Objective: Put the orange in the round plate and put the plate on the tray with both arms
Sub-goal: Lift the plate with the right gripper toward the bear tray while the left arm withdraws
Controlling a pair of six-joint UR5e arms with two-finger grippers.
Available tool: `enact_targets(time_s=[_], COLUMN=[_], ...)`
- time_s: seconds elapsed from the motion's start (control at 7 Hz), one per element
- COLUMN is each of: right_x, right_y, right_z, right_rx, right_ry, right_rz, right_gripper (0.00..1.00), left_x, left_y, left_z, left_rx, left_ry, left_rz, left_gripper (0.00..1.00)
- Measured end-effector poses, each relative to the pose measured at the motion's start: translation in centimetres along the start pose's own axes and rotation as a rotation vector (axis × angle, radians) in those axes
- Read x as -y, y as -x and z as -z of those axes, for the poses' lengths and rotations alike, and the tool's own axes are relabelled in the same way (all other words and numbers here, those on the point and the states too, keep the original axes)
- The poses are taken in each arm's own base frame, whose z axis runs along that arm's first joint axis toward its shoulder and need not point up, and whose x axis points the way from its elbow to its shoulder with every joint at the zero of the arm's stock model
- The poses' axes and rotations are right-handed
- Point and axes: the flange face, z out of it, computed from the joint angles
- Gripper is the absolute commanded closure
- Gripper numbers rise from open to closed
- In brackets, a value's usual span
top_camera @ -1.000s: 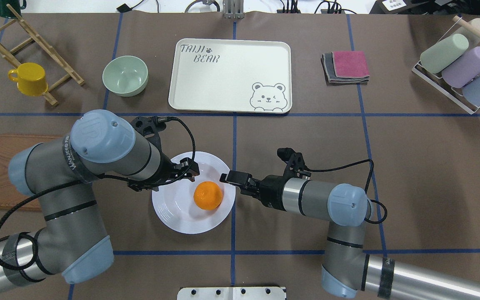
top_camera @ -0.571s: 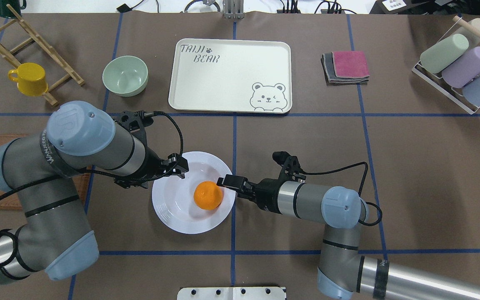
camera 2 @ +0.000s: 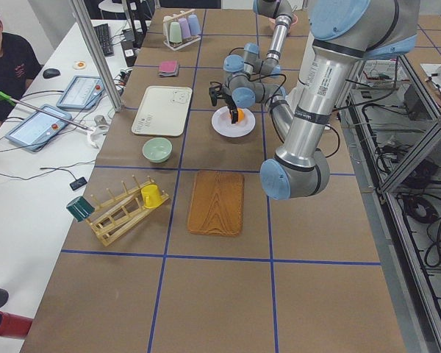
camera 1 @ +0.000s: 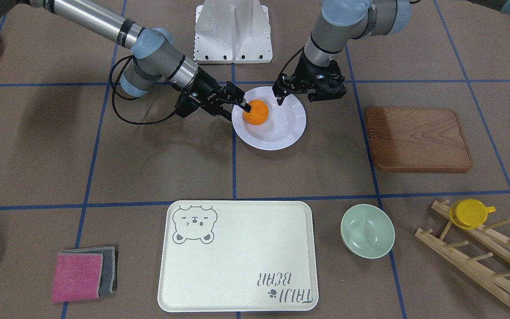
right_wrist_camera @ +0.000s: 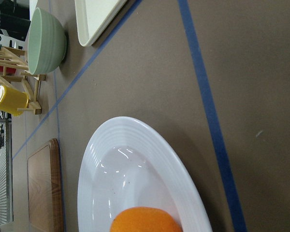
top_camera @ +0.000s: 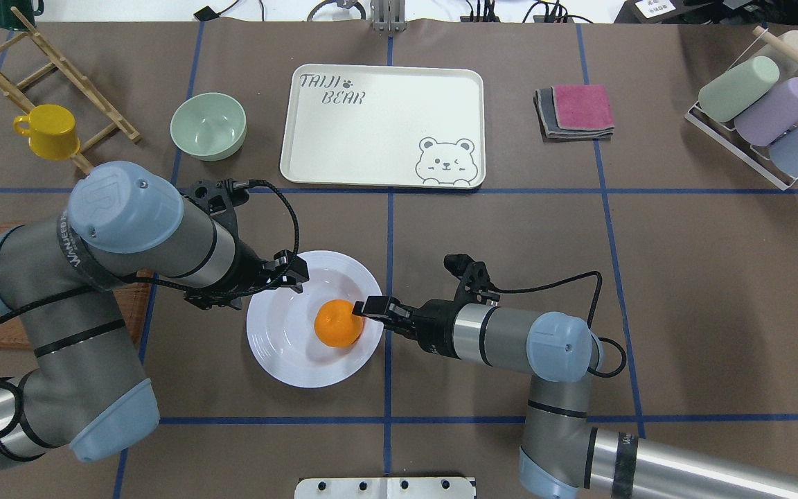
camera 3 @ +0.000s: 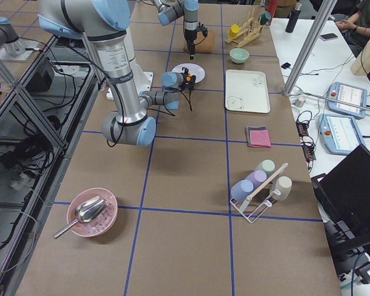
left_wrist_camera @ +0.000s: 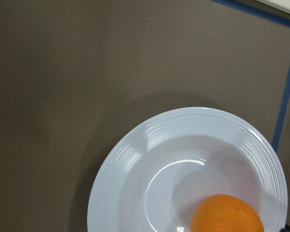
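Observation:
The orange (top_camera: 337, 324) lies in the sunken centre of the round plate (top_camera: 280, 336), towards its right side. The plate rests on the brown table, nearer the robot than the tray (top_camera: 371, 138). My left gripper (top_camera: 290, 270) hovers open over the plate's upper-left rim, apart from the orange. My right gripper (top_camera: 370, 306) is open at the plate's right rim, one fingertip against the orange. The facing view shows the orange (camera 1: 256, 111), plate (camera 1: 283, 128), left gripper (camera 1: 281, 94) and right gripper (camera 1: 238, 103). Both wrist views show plate (left_wrist_camera: 145, 179) (right_wrist_camera: 135, 154) and orange (left_wrist_camera: 227, 215) (right_wrist_camera: 145, 220), no fingers.
A mint-green bowl (top_camera: 208, 126) stands left of the tray. A wooden board (camera 1: 416, 138) lies under my left arm's side. A yellow cup (top_camera: 48, 130) hangs on a wooden rack, folded cloths (top_camera: 575, 111) lie right of the tray, and pastel cups (top_camera: 763, 111) fill a rack far right.
My left gripper has drawn back slightly left, still over the plate's rim. My right gripper has come in leftward to the orange. Plate and orange have shifted slightly left.

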Motion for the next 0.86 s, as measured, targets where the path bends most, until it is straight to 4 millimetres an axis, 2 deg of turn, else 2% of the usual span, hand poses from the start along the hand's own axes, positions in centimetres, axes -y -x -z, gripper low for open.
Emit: enact_targets(time_s=[0.14,0.43,0.57,0.86], right_x=[-0.1,-0.1,-0.1,-0.1], right_y=[0.5,1.3,1.7,2.4], right_z=[0.4,0.7,0.7,0.6], right_rx=[0.037,0.083,0.092,0.108], right_ry=[0.007,0.013,0.013,0.007], right_rz=[-0.010,-0.027,-0.030,-0.034], right_gripper=[1.00,1.00,1.00,1.00], left_x=[0.2,0.8,1.6,4.3], left_y=[0.1,0.3,1.2,3.7], left_z=[0.1,0.7,2.0,6.2], left_rx=[-0.001,-0.006,-0.016,-0.057], left_ry=[-0.002,0.002,0.021,0.055], left_rz=[0.002,0.004,-0.012,-0.037], left_gripper=[0.03,0.02,0.02,0.02])
